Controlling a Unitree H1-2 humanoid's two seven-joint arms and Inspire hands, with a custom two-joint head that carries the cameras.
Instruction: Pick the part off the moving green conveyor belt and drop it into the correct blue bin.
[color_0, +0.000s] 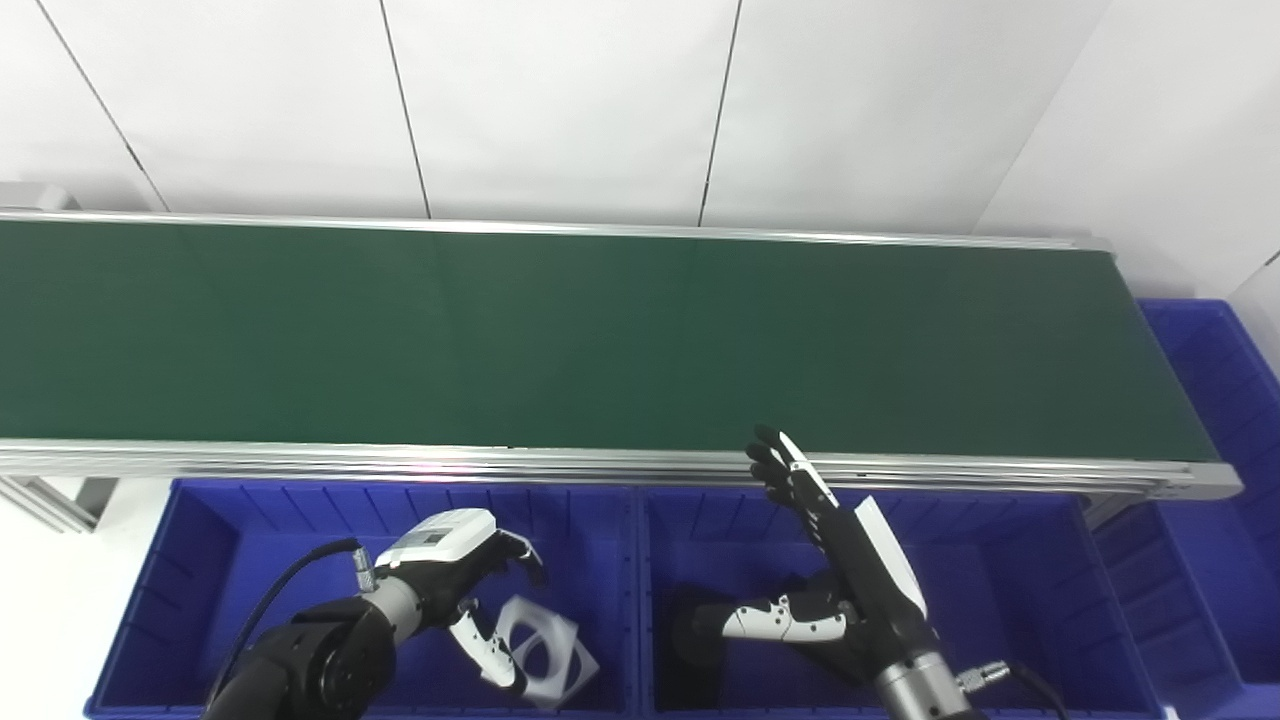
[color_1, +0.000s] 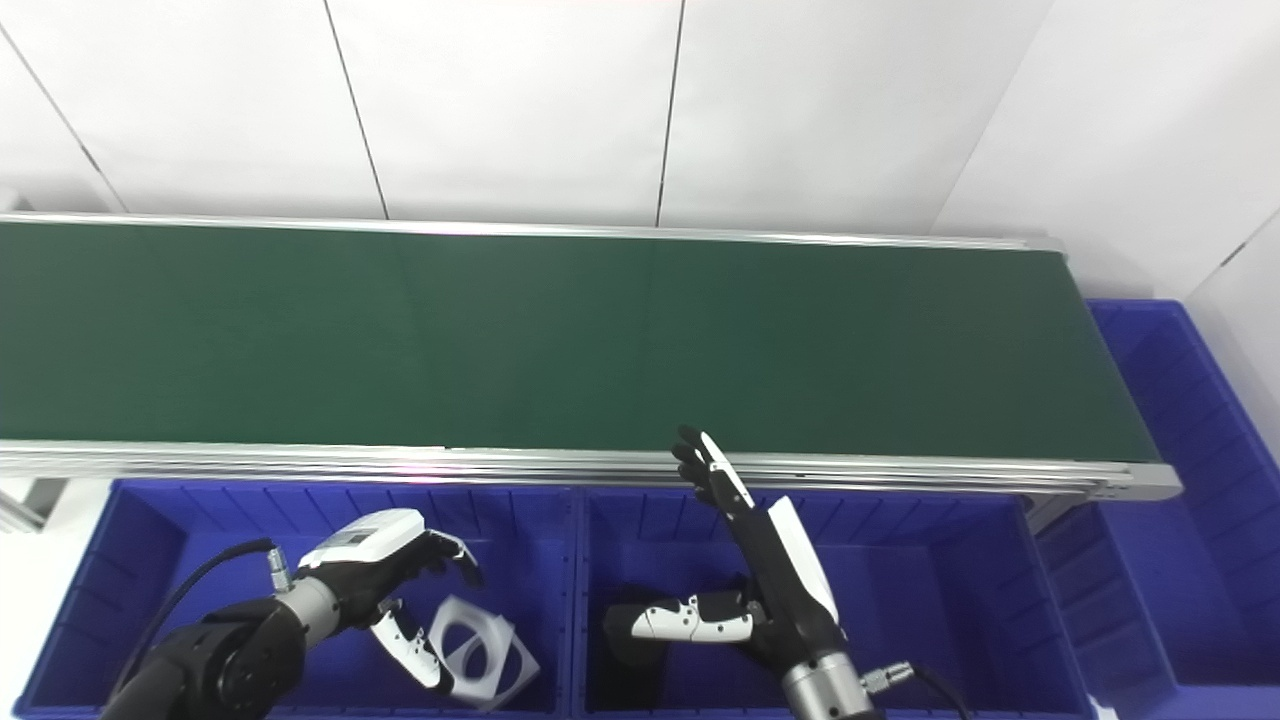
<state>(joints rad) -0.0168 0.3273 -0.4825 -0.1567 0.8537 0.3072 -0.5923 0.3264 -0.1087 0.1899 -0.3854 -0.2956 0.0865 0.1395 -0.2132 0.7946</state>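
My left hand hangs over the left blue bin, fingers spread and holding nothing; the white parts lie in the bin just beneath my fingertips. My right hand is open and empty above the neighbouring bin, fingers reaching toward the bare conveyor belt. Lifting out carelessly, I may snag a part and drag it up

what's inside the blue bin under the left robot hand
The left blue bin holds two overlapping white square parts with round holes. The open left robot hand covers its near edge; anything under the arm is hidden.
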